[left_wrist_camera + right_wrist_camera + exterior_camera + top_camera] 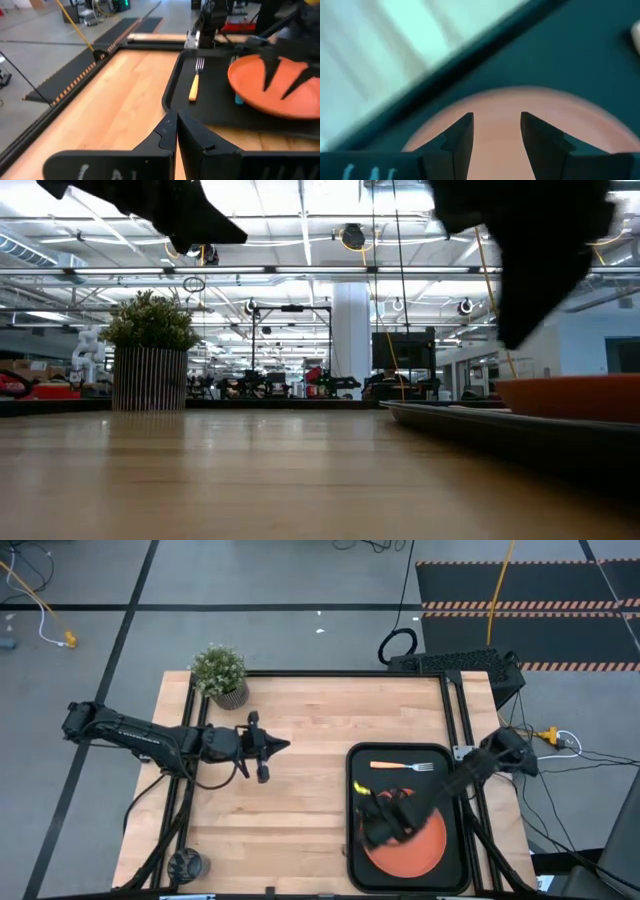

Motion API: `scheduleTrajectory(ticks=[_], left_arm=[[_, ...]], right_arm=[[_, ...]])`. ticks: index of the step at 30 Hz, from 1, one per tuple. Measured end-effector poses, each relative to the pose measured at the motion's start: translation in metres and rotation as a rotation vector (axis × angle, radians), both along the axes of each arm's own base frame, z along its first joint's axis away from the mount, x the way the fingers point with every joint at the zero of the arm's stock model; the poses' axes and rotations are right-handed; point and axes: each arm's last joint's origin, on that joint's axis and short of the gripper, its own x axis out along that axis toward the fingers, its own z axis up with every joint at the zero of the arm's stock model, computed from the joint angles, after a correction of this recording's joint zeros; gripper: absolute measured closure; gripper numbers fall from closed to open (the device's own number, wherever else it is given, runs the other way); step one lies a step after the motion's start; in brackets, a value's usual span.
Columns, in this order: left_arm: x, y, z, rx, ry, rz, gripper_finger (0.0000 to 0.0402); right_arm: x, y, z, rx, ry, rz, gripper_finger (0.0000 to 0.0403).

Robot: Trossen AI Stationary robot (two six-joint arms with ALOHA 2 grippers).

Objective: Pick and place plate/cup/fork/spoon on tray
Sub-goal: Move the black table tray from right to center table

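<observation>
The large black rectangular tray with rounded corners and a raised rim [352, 802] lies at the lower right of the high view, its long axis running up and down the frame. On its lower half lies the round flat orange plastic plate [415, 848]. Across the tray's upper end lies the slim fork with an orange-tan handle and silver metal tines [402, 766], its long axis left to right, the tines pointing toward the right edge of the frame. In the left wrist view a light blue strip [238, 98] shows just beside the plate's rim on the tray; what it is cannot be told.

The right gripper [496, 131] hovers over the plate, its fingers parted with nothing between them. The left gripper [176, 131] hangs over the bare wooden table [290, 815] at centre left of the high view, fingers pressed together and empty. A grey pot with a green plant [220, 673] stands at the table's upper left corner.
</observation>
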Motion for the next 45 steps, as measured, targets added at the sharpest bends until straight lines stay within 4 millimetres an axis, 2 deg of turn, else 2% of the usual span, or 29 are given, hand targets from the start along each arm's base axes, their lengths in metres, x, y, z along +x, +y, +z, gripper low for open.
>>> scheduleTrajectory(ticks=[4, 9, 15, 20, 33, 38, 45], left_arm=[[-0.002, 0.0, -0.006, -0.016, 0.062, 0.01, 0.0385], [-0.005, 0.001, -0.012, -0.033, 0.121, 0.022, 0.0385], [-0.006, -0.001, -0.014, -0.052, 0.136, 0.026, 0.0385], [-0.008, 0.001, -0.016, -0.08, 0.159, 0.053, 0.0385], [-0.009, 0.002, -0.016, -0.066, 0.163, 0.084, 0.0385], [-0.009, 0.002, -0.016, -0.062, 0.163, 0.082, 0.0385], [-0.009, 0.002, -0.017, -0.054, 0.168, 0.079, 0.0385]], right_arm=[[0.023, -0.018, 0.001, 0.041, -0.109, -0.005, 0.0248], [0.037, -0.046, 0.002, 0.037, -0.132, -0.058, 0.0254], [0.052, -0.072, -0.021, -0.004, -0.06, -0.102, 0.0254], [0.057, -0.074, -0.042, 0.015, 0.014, -0.085, 0.0254], [0.059, -0.075, -0.049, 0.042, 0.032, -0.122, 0.0259], [0.066, -0.076, -0.057, 0.041, 0.012, -0.095, 0.0294], [0.076, -0.08, -0.056, 0.048, -0.062, -0.035, 0.0347]])
